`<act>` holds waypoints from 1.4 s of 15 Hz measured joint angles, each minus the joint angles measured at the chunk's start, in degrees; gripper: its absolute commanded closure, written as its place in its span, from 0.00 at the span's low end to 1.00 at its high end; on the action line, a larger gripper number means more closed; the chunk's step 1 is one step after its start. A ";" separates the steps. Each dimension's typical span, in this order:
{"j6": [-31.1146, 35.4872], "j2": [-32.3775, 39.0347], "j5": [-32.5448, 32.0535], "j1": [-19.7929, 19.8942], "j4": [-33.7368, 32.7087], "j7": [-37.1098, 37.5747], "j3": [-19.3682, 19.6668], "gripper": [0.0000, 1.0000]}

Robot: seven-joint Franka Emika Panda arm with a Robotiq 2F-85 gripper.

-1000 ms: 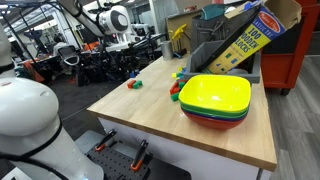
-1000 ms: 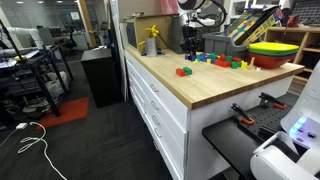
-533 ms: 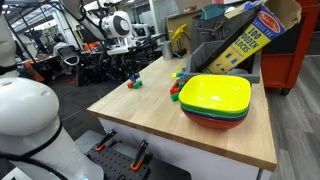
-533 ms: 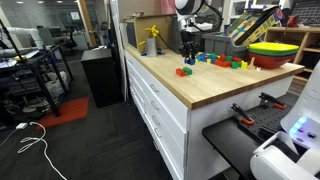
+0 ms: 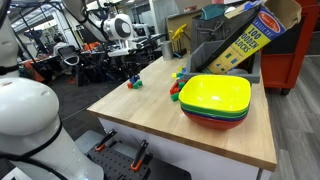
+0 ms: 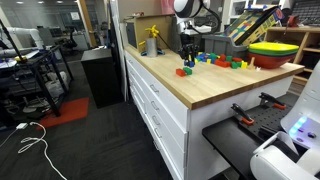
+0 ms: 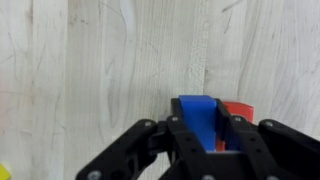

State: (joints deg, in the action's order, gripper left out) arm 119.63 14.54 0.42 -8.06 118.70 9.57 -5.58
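Blue block [image 7: 195, 108] is pinched by the pincer [image 7: 204, 138] over the table [image 7: 100, 60]; red block [image 7: 240, 110] lies just beside. Grasp is judged made; lowering the blue block to set it down is called for.

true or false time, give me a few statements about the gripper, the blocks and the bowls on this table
1. The gripper is shut on a blue block. True.
2. A red block lies right beside the blue block in the wrist view. True.
3. The top bowl of the stack is red. False: a yellow bowl is on top, with green and red ones under it.
4. The table top is bare metal. False: it is light wood.
5. The gripper hangs over the stack of bowls. False: in an exterior view it is at the far end of the table, well away from the stack.
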 measured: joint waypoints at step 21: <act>0.00 1.96 2.21 0.17 -1.34 3.21 0.52 0.92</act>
State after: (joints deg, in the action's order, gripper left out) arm 119.63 16.50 2.64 -7.89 117.37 12.77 -5.06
